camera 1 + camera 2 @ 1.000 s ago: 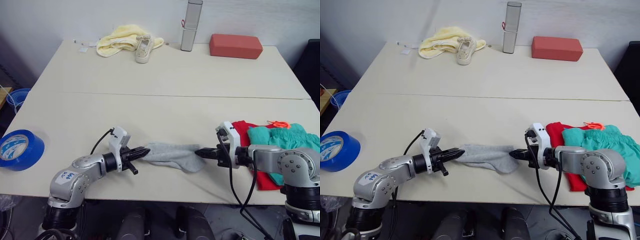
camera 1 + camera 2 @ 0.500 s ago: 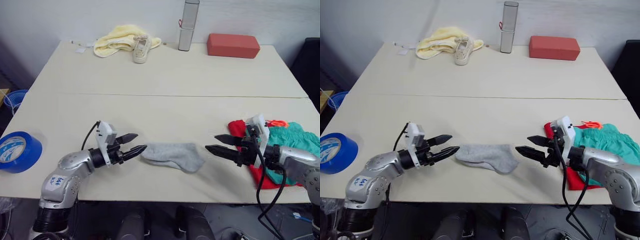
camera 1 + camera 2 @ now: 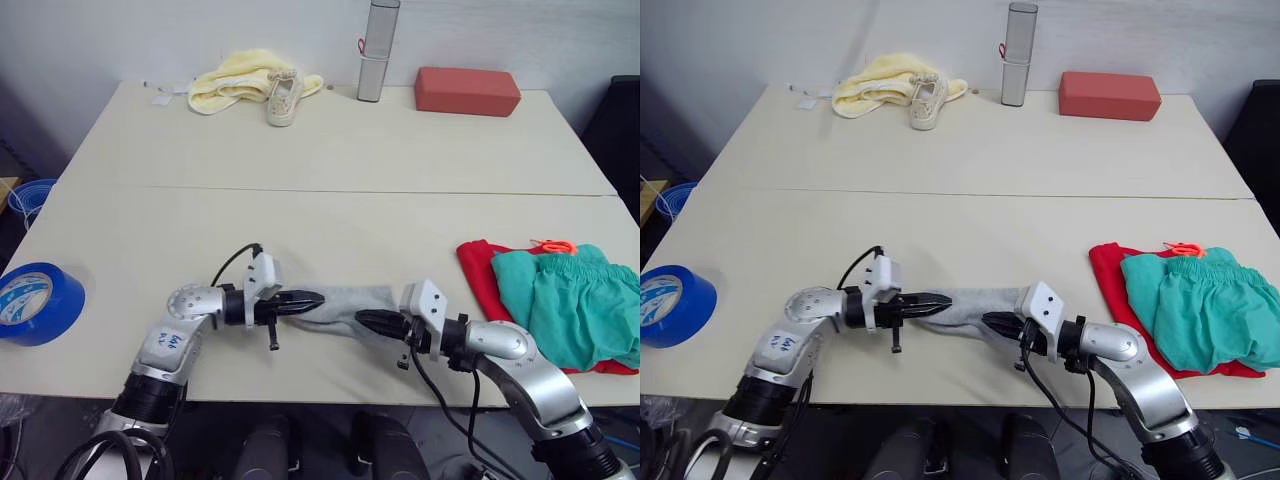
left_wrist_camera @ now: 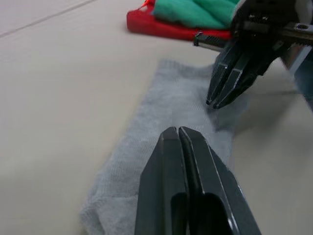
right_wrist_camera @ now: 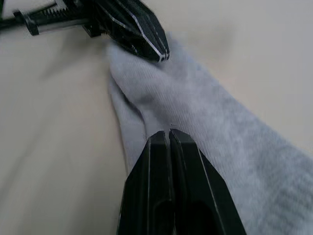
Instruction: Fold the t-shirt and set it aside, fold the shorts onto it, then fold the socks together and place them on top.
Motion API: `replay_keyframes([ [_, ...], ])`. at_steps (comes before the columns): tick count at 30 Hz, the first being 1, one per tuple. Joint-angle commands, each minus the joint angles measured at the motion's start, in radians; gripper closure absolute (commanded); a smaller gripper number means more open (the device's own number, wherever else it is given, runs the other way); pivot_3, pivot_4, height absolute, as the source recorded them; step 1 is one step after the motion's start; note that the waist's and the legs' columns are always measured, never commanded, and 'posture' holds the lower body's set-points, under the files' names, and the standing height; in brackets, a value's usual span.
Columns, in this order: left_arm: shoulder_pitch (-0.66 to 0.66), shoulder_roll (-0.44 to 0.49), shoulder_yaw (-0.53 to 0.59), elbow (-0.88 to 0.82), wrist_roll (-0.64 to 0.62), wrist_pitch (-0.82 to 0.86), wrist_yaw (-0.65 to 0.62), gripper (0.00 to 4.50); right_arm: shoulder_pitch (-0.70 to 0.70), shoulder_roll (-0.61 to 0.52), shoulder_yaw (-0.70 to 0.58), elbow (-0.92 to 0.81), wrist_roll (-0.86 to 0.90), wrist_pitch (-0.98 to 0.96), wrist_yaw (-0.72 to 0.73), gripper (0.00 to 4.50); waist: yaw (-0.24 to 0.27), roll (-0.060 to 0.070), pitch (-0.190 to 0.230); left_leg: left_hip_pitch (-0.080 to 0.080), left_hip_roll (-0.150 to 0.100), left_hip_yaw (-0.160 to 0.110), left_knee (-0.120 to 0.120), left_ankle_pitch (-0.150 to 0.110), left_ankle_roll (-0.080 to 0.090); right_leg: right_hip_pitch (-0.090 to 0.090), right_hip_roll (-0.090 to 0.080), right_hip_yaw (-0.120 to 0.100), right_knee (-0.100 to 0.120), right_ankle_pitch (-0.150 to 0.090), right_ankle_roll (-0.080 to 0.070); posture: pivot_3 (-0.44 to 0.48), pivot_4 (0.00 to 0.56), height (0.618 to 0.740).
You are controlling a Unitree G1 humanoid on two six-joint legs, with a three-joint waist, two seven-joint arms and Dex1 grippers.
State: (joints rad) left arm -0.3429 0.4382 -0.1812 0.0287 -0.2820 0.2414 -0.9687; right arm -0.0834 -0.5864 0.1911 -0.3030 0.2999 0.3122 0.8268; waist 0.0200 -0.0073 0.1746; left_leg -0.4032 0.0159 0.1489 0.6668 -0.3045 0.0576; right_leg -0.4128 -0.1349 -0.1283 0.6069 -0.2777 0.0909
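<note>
The step in hand looks like the last one, the socks: the t-shirt (image 3: pixel 480 280) lies flat near the right front edge of the counter (image 3: pixel 330 150), with the shorts (image 3: pixel 565 305) folded on top of it, so both earlier folds appear done. The socks (image 3: pixel 345 305) lie as one grey patch on the counter well to the left of that stack, near the front edge; whether this is two socks laid together or a single one cannot be told from these views. The left end effector (image 3: pixel 313 299) rests its tips on the end of the socks farther from the stack, its two fingers pressed together with no cloth visibly caught between them. The right end effector (image 3: pixel 366 319) rests on the end nearer the stack, and its fingers (image 5: pixel 168 147) likewise meet with no gap, lying on top of the knit rather than pinching it, as far as the right wrist view shows. Both sets of tips point toward each other across the socks, close but apart. The next move probably calls for one end effector to part its fingers and take a real pinch of the cloth edge, then carry that end over onto the other to double the socks, while the other pins the cloth so it does not slide. After that the bundle must be lifted and carried rightward onto the shorts. The thin, limp knit will likely bunch under a pushing tip, so a low, shallow pinch at the hem seems safest.
</note>
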Motion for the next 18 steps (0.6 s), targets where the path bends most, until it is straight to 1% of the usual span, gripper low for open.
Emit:
replay_keyframes([
  [1, -0.018, -0.01, -0.016, 0.015, 0.051, 0.01, 0.053, 4.5, 0.028, -0.013, -0.025, 0.007, -0.02, -0.034, 0.0, 4.48, 0.0, 0.0, 0.0, 0.0, 0.0, 0.0, 0.0, 0.0, 0.0, 0.0, 0.0, 0.0, 0.0, 0.0, 0.0, 0.0, 0.15, 0.74],
  [6, -0.015, 0.003, -0.034, 0.047, 0.108, 0.011, 0.093, 4.5, 0.076, -0.05, -0.073, 0.003, -0.011, -0.03, 0.016, 4.48, 0.004, 0.0, 0.0, 0.001, 0.0, -0.001, 0.0, 0.0, 0.0, 0.001, -0.001, 0.0, 0.001, 0.0, 0.0, 0.0, 0.15, 0.74],
  [10, -0.022, 0.001, -0.01, 0.084, 0.127, -0.02, 0.142, 4.5, 0.129, -0.089, -0.127, -0.013, 0.03, -0.009, 0.048, 4.48, 0.004, 0.0, 0.0, 0.004, 0.0, -0.002, 0.0, -0.002, -0.004, 0.004, -0.003, 0.0, 0.0, 0.0, 0.0, 0.0, 0.15, 0.74],
  [15, -0.022, 0.004, -0.006, 0.102, 0.112, -0.064, 0.12, 4.5, 0.157, -0.11, -0.157, -0.021, 0.054, -0.016, 0.075, 4.48, 0.004, 0.0, -0.001, 0.007, 0.0, -0.002, -0.001, -0.003, -0.004, 0.006, -0.004, 0.0, 0.001, 0.0, -0.001, 0.0, 0.15, 0.74],
  [18, -0.022, -0.013, 0.03, 0.09, 0.046, -0.143, 0.068, 4.5, 0.152, -0.082, -0.198, -0.062, 0.153, -0.012, 0.108, 4.48, 0.004, 0.0, 0.0, 0.006, 0.0, -0.002, -0.001, -0.003, -0.004, 0.005, -0.004, 0.0, 0.001, 0.0, -0.001, 0.0, 0.15, 0.74],
])
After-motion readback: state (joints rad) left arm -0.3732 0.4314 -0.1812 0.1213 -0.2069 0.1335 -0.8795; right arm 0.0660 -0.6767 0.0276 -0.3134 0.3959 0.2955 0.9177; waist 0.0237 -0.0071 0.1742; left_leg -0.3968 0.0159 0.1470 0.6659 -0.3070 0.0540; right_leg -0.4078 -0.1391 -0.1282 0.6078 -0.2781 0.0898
